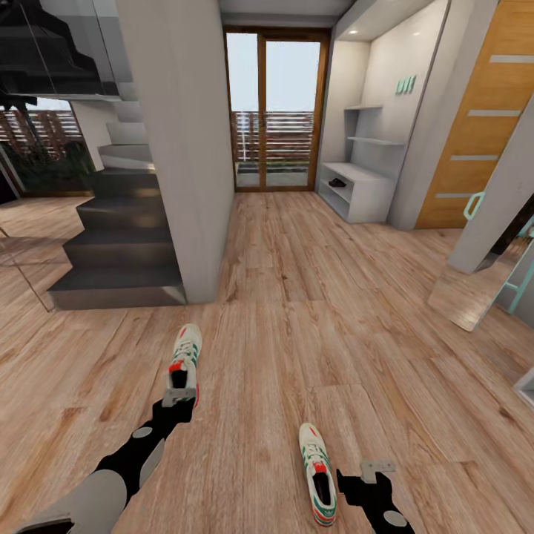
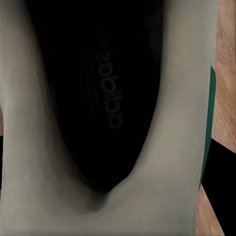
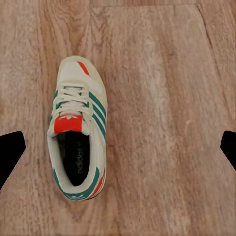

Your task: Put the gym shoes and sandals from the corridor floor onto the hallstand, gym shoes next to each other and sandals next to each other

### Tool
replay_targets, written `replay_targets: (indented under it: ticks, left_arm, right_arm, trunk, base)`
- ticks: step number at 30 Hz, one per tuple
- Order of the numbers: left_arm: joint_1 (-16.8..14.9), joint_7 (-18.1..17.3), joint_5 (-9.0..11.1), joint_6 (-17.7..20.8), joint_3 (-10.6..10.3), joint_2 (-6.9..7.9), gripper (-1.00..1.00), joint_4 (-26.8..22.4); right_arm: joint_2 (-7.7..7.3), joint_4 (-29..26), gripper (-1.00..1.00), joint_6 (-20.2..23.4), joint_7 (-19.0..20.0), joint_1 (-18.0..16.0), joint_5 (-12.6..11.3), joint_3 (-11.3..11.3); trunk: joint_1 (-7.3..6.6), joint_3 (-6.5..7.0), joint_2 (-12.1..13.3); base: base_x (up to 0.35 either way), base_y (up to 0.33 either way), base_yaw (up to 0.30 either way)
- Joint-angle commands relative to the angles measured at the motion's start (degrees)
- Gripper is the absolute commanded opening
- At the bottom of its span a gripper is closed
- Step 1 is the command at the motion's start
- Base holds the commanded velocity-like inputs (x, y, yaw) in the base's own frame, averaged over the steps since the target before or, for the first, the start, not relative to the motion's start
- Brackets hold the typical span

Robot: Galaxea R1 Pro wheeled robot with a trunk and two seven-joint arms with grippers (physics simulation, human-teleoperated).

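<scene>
Two white gym shoes with green stripes lie on the wood corridor floor (image 1: 311, 311). My left gripper (image 1: 179, 397) is down at the heel of the left gym shoe (image 1: 185, 354), open. The left wrist view looks straight into this gym shoe (image 2: 113, 98), and a black finger (image 2: 222, 191) shows at its side. Beside my right gripper (image 1: 362, 475), which is open and empty, lies the right gym shoe (image 1: 317, 475). In the right wrist view that gym shoe (image 3: 78, 132) sits off-centre between the spread fingers of the right gripper (image 3: 118, 147). The pale-grey hallstand (image 1: 367, 194) stands far ahead on the right. A small dark item (image 1: 337, 182) lies on it, too small to identify.
A dark staircase (image 1: 119, 245) and a grey pillar wall (image 1: 178, 148) stand ahead on the left. A glass door (image 1: 274, 111) ends the corridor. On the right are a wooden door (image 1: 482, 111) and a slanted grey panel (image 1: 497, 208).
</scene>
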Motion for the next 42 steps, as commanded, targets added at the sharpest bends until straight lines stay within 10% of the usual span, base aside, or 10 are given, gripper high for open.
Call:
replay_targets:
  ticks: [1,10,24,42]
  left_arm:
    - [0.1,-0.4,-0.6,-0.2,0.3,-0.02,-1.0,0.0]
    - [-1.0,-0.9,-0.5,0.8,-1.4,-0.64,-1.0,-0.8]
    - [-1.5,-1.1,-0.4,14.7,-1.5,-2.99,-1.0,-13.6]
    - [-3.7,-1.2,-0.5,15.5,-1.6,-5.61,-1.0,-14.1]
  right_arm:
    - [0.08,0.8,1.0,-0.2,0.0,0.0,0.6,-0.3]
    - [0.04,3.2,1.0,-0.1,-0.3,0.0,0.6,-0.4]
    - [1.21,-4.8,1.0,0.4,-0.6,-3.2,0.6,-0.4]
    - [1.23,2.4,1.0,-0.4,-0.5,-3.5,0.7,-0.4]
  trunk:
    - [0.0,-0.05,0.0]
    - [1.32,-1.33,-2.4]
    - [4.4,-4.98,-8.0]
    - [8.35,-9.77,-15.3]
  base:
    - [0.048,0.0,0.0]
    - [0.007,0.0,0.018]
    - [0.0,0.0,0.115]
    - [0.0,0.0,0.104]
